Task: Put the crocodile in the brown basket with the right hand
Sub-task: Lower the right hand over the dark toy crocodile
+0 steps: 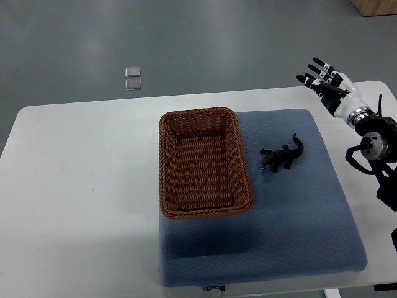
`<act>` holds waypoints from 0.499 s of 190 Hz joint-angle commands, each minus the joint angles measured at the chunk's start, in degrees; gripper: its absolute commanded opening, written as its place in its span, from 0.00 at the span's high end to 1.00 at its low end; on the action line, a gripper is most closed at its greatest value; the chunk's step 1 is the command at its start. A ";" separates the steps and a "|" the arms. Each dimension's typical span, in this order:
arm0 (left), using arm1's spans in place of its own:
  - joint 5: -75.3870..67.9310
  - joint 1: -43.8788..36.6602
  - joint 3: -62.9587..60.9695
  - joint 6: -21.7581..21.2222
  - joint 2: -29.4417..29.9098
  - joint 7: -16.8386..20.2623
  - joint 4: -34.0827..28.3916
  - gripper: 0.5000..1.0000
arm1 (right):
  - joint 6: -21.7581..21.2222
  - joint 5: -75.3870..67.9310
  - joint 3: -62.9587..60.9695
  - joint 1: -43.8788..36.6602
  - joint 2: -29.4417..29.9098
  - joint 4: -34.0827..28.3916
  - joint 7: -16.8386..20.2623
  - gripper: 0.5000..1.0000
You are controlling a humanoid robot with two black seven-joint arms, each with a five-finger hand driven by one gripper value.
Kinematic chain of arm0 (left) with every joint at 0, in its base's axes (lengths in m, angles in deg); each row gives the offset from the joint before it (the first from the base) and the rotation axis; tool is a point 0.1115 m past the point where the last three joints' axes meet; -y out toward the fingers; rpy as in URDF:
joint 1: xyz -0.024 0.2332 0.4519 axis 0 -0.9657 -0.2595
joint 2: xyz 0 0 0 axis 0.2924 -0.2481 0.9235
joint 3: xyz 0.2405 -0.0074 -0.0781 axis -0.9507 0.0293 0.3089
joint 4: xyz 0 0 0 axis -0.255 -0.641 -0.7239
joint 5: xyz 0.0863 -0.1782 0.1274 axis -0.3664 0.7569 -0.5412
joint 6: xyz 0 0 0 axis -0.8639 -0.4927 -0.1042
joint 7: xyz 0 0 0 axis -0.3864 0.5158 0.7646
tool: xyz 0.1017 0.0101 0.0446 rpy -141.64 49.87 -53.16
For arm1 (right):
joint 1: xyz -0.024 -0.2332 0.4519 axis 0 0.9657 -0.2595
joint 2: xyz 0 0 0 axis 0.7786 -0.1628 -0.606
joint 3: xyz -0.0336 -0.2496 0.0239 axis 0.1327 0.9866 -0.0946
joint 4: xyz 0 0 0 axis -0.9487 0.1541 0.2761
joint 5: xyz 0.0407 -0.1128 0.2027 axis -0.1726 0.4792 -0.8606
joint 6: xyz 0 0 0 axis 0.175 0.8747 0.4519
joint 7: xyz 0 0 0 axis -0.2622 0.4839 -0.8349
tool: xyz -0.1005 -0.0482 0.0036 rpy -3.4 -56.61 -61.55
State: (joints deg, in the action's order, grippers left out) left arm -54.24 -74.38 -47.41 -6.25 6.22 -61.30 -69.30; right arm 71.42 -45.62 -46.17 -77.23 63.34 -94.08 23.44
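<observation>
— Where is the crocodile [282,157]?
— On the blue mat [298,230], at 3 o'clock of the brown basket [163,162], clear of its rim.
— And the right robot hand [330,88]?
— Mine is released, fingers spread, at the crocodile's 1 o'clock, by the surface [80,186] edge.

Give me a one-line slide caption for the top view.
Right hand open above the table's far right; crocodile on blue mat beside empty brown basket.

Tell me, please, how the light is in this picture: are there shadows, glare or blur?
Top view: soft, even light; pale glare patches on the floor; a dim shadow on the blue mat at the brown basket's near side; the crocodile is so dark its detail is lost; the right hand looks sharp, without blur.
</observation>
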 commanded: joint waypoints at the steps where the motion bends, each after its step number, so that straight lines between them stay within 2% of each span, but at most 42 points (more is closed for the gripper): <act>1: 0.01 0.07 0.00 -0.01 0.00 0.00 0.00 0.00 | -0.83 0.19 5.33 -0.57 -2.59 -1.80 -1.10 0.14; 44: 0.01 -0.02 0.00 -0.01 0.00 0.00 0.00 0.00 | -2.85 5.90 14.22 -0.75 -8.66 -7.16 -3.21 0.14; 95: 0.01 -0.02 0.00 -0.01 0.00 0.00 0.00 0.00 | -7.94 25.23 16.76 -1.54 -12.35 -12.26 -5.40 0.14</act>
State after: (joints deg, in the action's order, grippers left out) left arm -54.24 -74.38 -47.41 -6.27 6.22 -61.30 -69.30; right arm 65.22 -27.75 -31.07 -78.64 52.63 -104.27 18.88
